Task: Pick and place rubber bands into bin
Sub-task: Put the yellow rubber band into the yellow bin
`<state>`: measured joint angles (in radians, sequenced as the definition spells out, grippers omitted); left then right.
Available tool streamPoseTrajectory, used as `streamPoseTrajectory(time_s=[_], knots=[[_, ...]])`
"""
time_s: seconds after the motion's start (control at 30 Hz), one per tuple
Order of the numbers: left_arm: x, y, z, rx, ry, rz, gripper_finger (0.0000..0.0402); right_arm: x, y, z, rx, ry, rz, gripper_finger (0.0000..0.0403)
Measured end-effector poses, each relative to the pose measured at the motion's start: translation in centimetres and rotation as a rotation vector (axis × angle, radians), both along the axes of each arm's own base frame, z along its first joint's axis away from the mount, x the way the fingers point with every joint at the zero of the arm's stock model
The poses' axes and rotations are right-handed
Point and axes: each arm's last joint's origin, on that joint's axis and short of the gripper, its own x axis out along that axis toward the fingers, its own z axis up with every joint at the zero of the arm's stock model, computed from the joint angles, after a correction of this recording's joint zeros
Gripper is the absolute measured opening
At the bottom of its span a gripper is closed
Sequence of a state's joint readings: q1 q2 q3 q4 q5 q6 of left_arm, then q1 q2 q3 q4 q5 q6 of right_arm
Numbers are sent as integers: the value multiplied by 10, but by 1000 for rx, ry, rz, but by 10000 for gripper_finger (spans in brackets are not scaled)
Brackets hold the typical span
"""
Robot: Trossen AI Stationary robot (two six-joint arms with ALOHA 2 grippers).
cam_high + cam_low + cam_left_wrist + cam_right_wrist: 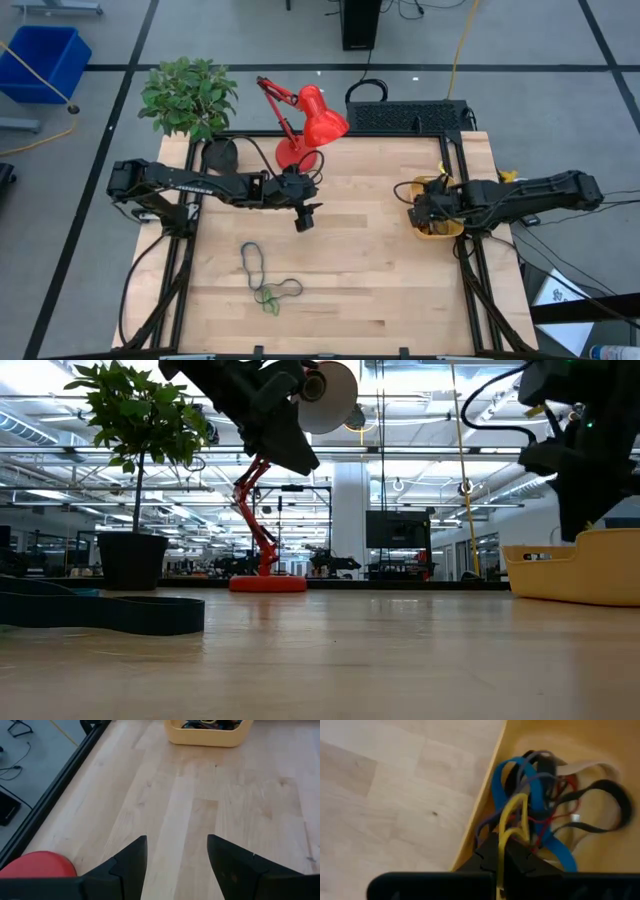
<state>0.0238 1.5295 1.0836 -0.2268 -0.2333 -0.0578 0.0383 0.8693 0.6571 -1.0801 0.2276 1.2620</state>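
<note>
Rubber bands [265, 283] lie loose near the table's [380, 300] front-left. Above them, the left gripper [305, 219] hovers, fingers apart and empty. At right, the right gripper [421, 211], pinched on a yellow band [512, 820], hangs over the bin [437, 229].

Wooden table [380, 290] bears rubber bands [265, 280], bin [437, 229], lamp [305, 125].

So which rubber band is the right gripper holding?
The yellow band: it alone is pinched in the shut right gripper over the bin. The blue and black ones lie loose inside.
</note>
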Motion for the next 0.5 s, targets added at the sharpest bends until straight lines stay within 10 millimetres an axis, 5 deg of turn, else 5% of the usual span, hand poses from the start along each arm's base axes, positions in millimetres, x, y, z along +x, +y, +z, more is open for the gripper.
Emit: streamPoseTrajectory(time_s=[0.5], knots=[[0, -2, 0, -21, -6, 11, 214, 3, 1, -6, 21, -35, 19, 24]])
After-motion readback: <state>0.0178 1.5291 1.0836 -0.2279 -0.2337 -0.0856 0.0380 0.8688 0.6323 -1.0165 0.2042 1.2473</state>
